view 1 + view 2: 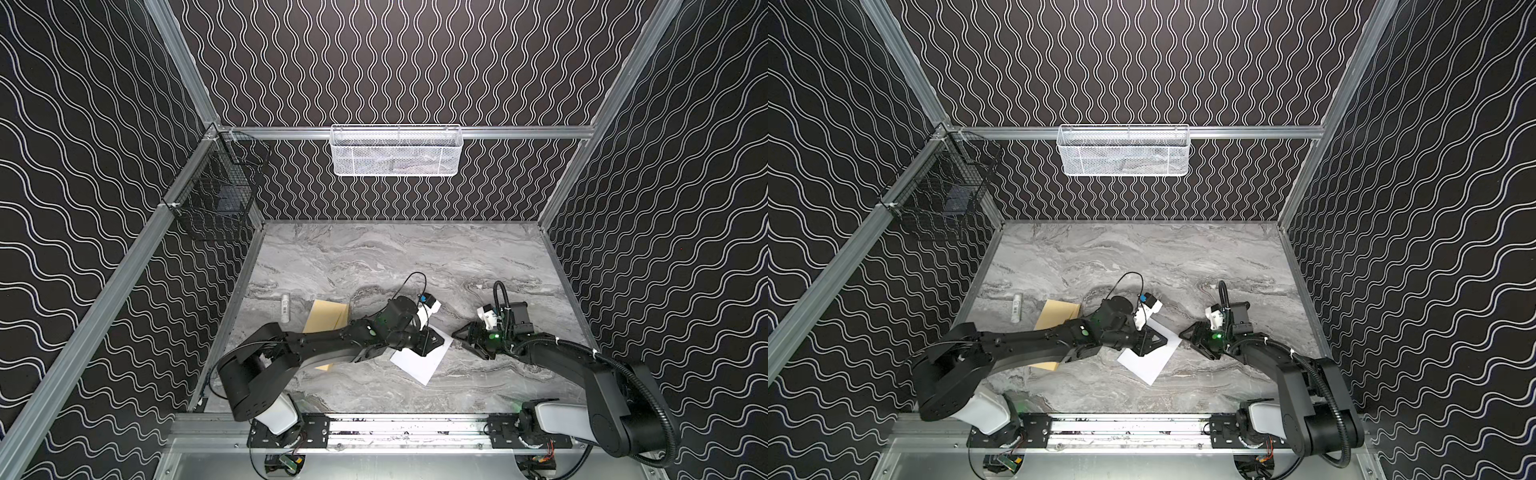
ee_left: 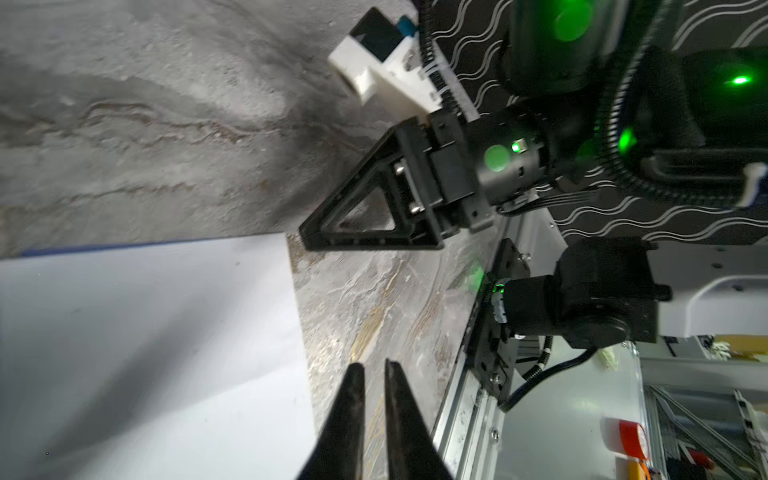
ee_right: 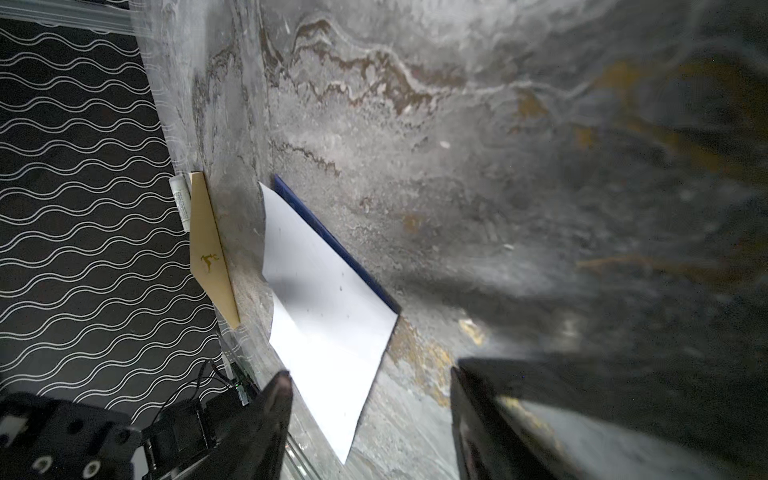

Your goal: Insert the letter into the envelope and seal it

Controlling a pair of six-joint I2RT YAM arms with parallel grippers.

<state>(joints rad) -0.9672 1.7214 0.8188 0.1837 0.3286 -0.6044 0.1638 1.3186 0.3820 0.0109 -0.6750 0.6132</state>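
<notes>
- Judged from the layout, the task was at an early stage. The letter (image 1: pixel 420 360), a white paper sheet lying plain side up with a thin blue strip along one edge, was wholly outside the envelope (image 1: pixel 328 315), a long tan paper rectangle.
- Nothing was inserted and nothing sealed, so picking up the sheet, sliding it in and closing the flap all seemed left to do.
- The letter lay flat on the grey marble-patterned worktop (image 1: pixel 374 257), near the front middle between the two arms. The envelope lay to its left, with bare worktop between them in the right wrist view.
- In both top views the left arm covered part of the envelope, and I could not tell whether its flap was open.
- The left arm's fingers (image 2: pixel 350 415) were all but closed with nothing between them, poised at the letter's edge.
- The right arm's fingers (image 3: pixel 272 419) stood spread apart and empty, facing the sheet's nearest corner.
- The sheet looked thin, smooth and limp, with a faint crease. The envelope looked stiffer and matte, with a small dark-gold mark (image 3: pixel 209 262).
- A small white cylindrical tube (image 1: pixel 285 308) lay just beside the envelope.
</notes>
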